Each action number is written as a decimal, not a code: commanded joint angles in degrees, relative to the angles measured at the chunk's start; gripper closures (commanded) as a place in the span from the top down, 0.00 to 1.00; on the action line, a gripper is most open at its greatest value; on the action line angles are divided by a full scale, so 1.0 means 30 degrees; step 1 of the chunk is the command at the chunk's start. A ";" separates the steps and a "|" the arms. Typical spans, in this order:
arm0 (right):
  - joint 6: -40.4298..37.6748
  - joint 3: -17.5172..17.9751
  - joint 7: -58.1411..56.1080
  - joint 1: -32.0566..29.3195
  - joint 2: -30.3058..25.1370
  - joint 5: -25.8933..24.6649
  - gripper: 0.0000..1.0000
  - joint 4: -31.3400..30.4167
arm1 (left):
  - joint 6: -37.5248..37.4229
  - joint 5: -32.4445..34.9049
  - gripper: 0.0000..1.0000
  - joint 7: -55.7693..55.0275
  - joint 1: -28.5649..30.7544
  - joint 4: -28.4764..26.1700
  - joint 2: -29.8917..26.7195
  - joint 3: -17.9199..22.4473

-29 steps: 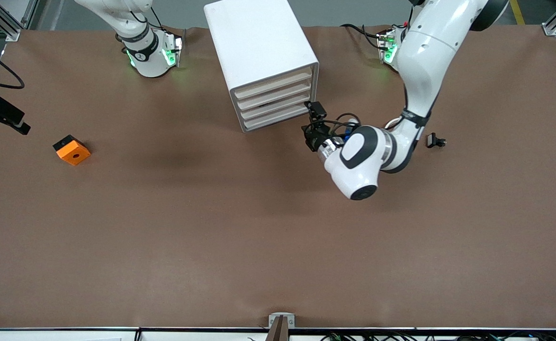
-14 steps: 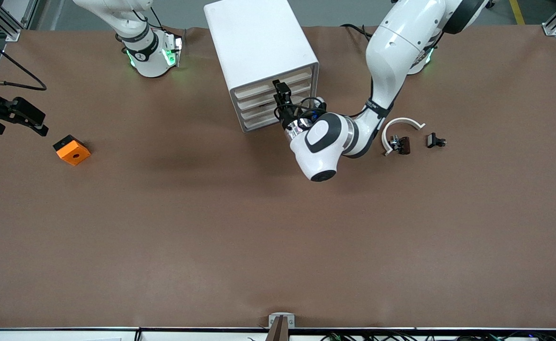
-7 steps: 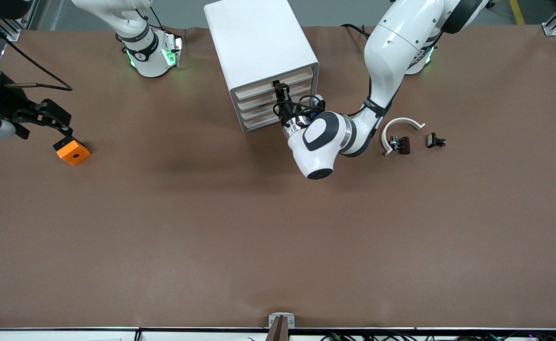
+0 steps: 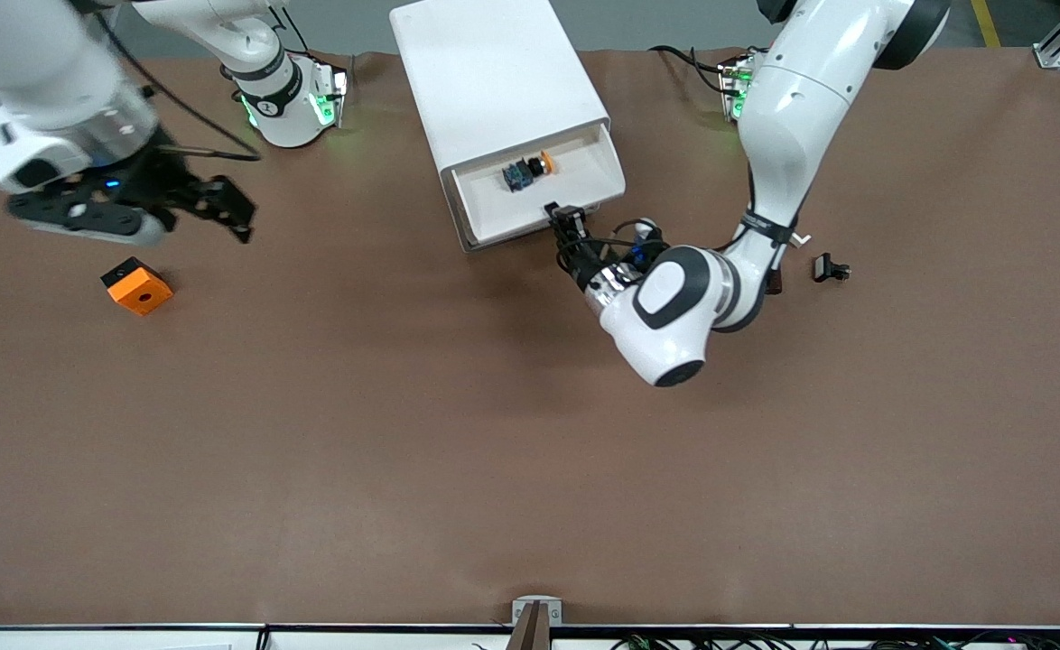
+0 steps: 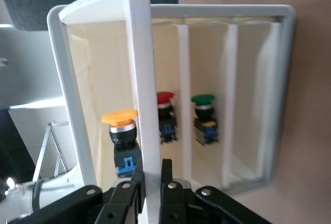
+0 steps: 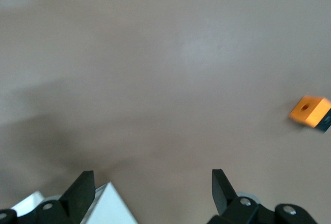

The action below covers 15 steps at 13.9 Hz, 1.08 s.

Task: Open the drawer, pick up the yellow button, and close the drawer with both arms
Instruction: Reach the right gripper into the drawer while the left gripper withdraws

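The white cabinet (image 4: 494, 81) stands near the robots' bases, and its top drawer (image 4: 614, 171) is pulled out toward the front camera. Inside lies the button (image 4: 530, 170), on its side, with an orange-yellow cap, black body and blue base. My left gripper (image 4: 559, 217) is shut on the drawer's front wall. In the left wrist view the fingers (image 5: 166, 175) pinch that wall (image 5: 142, 79), with the button (image 5: 120, 125) just inside it. My right gripper (image 4: 239, 217) hangs open over bare table toward the right arm's end, holding nothing; in its wrist view the gripper (image 6: 152, 188) frames mostly tabletop.
An orange square block (image 4: 136, 286) with a hole lies below the right hand, also visible as the block (image 6: 309, 111) in the right wrist view. A small black clip (image 4: 830, 268) sits beside the left arm. The lower drawers hold a red button (image 5: 165, 100) and a green button (image 5: 202, 102).
The left gripper shut on the top drawer's front and drew it out, uncovering the button. The right arm swung in from the table's end toward the cabinet.
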 commanded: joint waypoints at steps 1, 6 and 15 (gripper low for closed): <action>-0.0167 -0.0203 0.4519 0.1885 0.0959 0.1182 1.00 0.0526 | 0.0571 0.0027 0.00 0.1030 0.0594 0.0934 0.0476 0.0447; 0.0243 -0.0232 1.0791 0.5016 0.2949 0.2480 1.00 0.1432 | 0.1600 0.0057 0.00 0.2027 0.0712 0.1196 0.0476 0.0915; 0.2438 -0.0262 1.7746 0.8040 0.6555 0.1896 1.00 0.3720 | 0.1309 0.0232 1.00 0.2496 0.1619 0.2073 0.0125 0.1296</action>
